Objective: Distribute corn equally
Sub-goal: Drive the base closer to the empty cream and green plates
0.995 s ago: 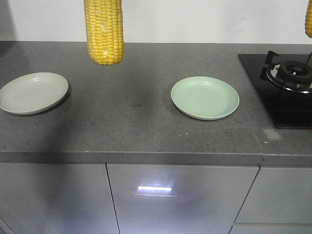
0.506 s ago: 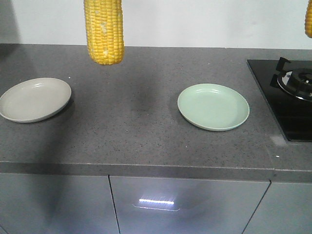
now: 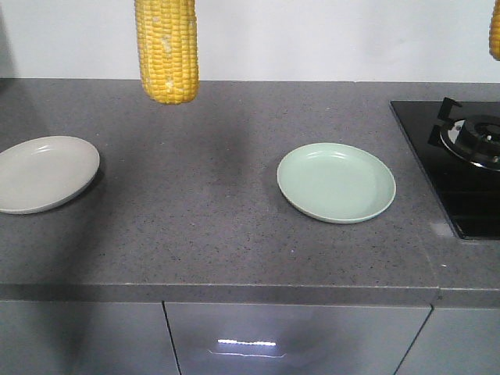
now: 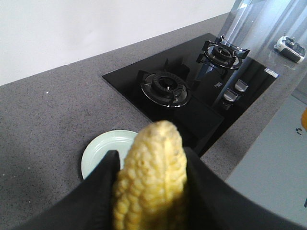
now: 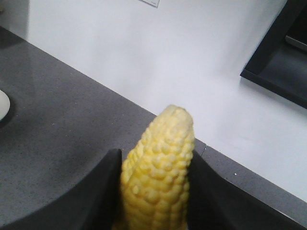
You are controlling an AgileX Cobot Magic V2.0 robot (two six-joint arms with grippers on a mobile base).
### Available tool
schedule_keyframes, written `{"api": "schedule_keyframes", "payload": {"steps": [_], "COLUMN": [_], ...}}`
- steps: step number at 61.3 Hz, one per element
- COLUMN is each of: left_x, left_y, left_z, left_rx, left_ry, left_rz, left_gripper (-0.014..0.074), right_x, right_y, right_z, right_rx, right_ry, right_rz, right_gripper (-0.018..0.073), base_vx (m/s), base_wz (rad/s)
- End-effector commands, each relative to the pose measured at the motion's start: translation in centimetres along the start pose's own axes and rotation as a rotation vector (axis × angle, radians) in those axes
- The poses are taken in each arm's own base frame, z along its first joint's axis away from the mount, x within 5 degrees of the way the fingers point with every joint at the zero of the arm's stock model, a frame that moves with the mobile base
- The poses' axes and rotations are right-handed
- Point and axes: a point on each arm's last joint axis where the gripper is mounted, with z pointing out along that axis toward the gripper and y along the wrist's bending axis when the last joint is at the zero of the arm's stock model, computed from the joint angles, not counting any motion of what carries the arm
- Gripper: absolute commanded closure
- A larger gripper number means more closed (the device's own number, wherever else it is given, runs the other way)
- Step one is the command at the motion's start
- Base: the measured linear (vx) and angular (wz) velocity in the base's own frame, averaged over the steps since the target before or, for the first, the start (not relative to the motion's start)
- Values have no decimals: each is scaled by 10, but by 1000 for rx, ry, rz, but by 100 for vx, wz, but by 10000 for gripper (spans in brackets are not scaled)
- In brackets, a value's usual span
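Note:
One corn cob [image 3: 166, 51] hangs tip down from the top left of the front view, above the counter between the two plates. My left gripper [image 4: 151, 158] is shut on this corn [image 4: 151, 182], black fingers on both sides, with the pale green plate [image 4: 101, 152] below it. My right gripper [image 5: 156, 155] is shut on a second corn cob [image 5: 158, 177]. Only a sliver of that cob [image 3: 494, 31] shows at the front view's top right edge, above the hob. The green plate [image 3: 336, 181] and a beige plate [image 3: 39, 173] both hold nothing.
A black gas hob [image 3: 461, 164] with burners fills the counter's right end. The grey speckled counter [image 3: 195, 226] has a front edge above grey cabinet doors [image 3: 297, 340]. A white wall runs behind. A pale plate's edge [image 5: 2, 105] shows at the right wrist view's left border.
In the front view the counter, plates and hob have slid lower, and lately leftward, so the view itself has moved. Both cobs keep their spots in the frame.

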Motion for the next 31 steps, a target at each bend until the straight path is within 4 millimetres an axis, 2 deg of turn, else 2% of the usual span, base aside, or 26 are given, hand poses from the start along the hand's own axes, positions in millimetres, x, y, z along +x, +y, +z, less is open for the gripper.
{"api": "schedule_keyframes", "payload": {"steps": [1,31], "left_x": [-10,-10], "left_y": [-20,-20], "left_z": [-24,-24], "left_rx": [35,35], "left_ry": [-90,-90], "left_rz": [27,27], "left_gripper": [603,603], "right_x": [-5,-5], "right_y": [1,1], "right_z": [-11,-11], "right_rx": [15,15], "right_ry": [-47,-47], "right_rz": [-10,-10], "right_gripper": [564,564], "base_vx": [6,6], "base_wz": [-3,-3]}}
